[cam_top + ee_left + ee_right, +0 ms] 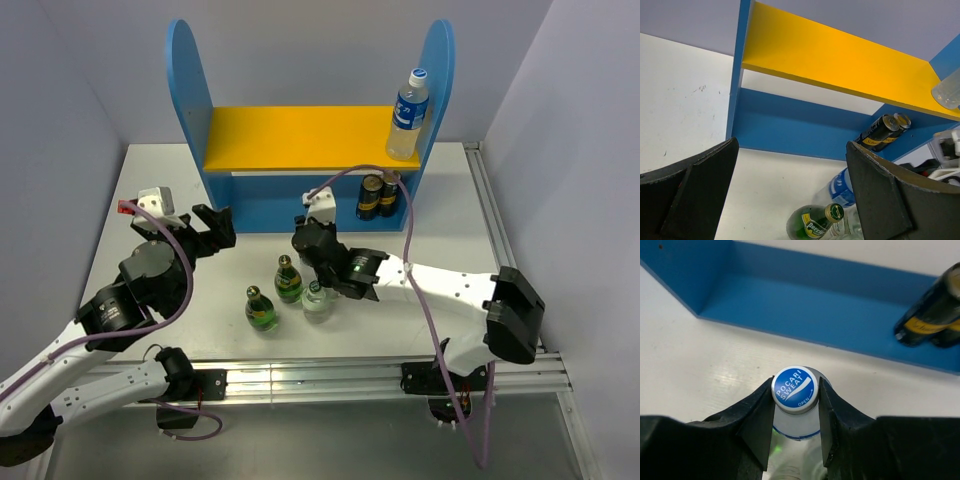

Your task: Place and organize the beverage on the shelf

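Note:
The shelf (300, 138) stands at the back, with a yellow upper board and blue sides. A blue-labelled water bottle (408, 115) stands on the board's right end, and two black cans (376, 195) sit on the blue base below it. My right gripper (796, 390) is shut on the neck of a Pocari Sweat bottle (794, 384), just under its blue cap, lifted off the table in front of the shelf base (815, 310). In the top view the right gripper (318, 248) hides that bottle. My left gripper (213, 226) hangs open and empty near the shelf's left end.
Two green glass bottles (289, 280) (262, 310) and a clear bottle (317, 300) stand upright on the table just in front of the right gripper. The left wrist view shows a green Perrier bottle (815, 225) and the Pocari bottle's blue label (842, 186). Grey walls enclose the table.

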